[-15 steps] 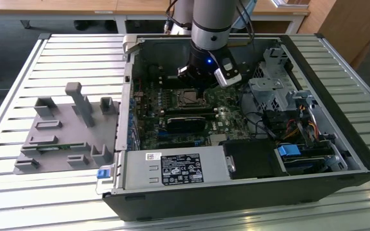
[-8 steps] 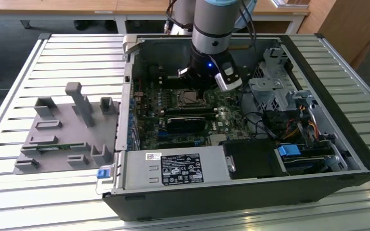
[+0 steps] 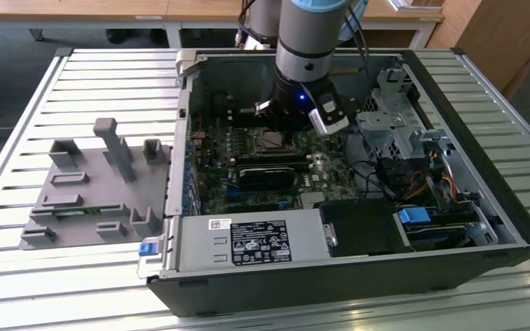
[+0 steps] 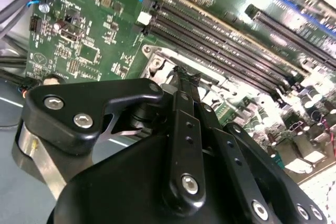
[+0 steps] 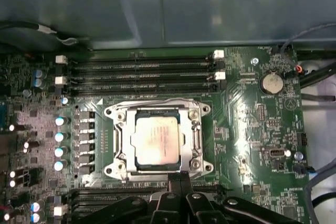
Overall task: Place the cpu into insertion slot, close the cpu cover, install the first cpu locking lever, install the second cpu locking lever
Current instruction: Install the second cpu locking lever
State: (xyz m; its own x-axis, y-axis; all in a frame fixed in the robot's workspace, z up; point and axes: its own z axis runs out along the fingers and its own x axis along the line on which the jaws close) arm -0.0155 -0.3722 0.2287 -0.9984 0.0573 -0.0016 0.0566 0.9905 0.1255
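Right at the tool's [image 5: 178, 178] tips, whose black fingers [image 4: 185, 129] look pressed together with nothing between them, lies the edge of the cpu cover [image 5: 119, 136]. Just beyond, the cpu [image 5: 157, 139] sits flat in the insertion slot [image 5: 195, 139], framed by that cover. Farther off run the memory slots [image 5: 142, 75].

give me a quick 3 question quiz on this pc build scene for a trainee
1. True or false: the cpu already sits in the insertion slot.
2. In the exterior view, the grey holder tray lies on which side of the computer case? A) the view's left B) the view's right
3. Fill in: in the first wrist view the claw is nearest the socket's ____.

Key
1. True: the silver chip lies inside the metal frame.
2. A
3. edge: its tip is at the frame's rim, beside the memory slots on the near side of the socket.
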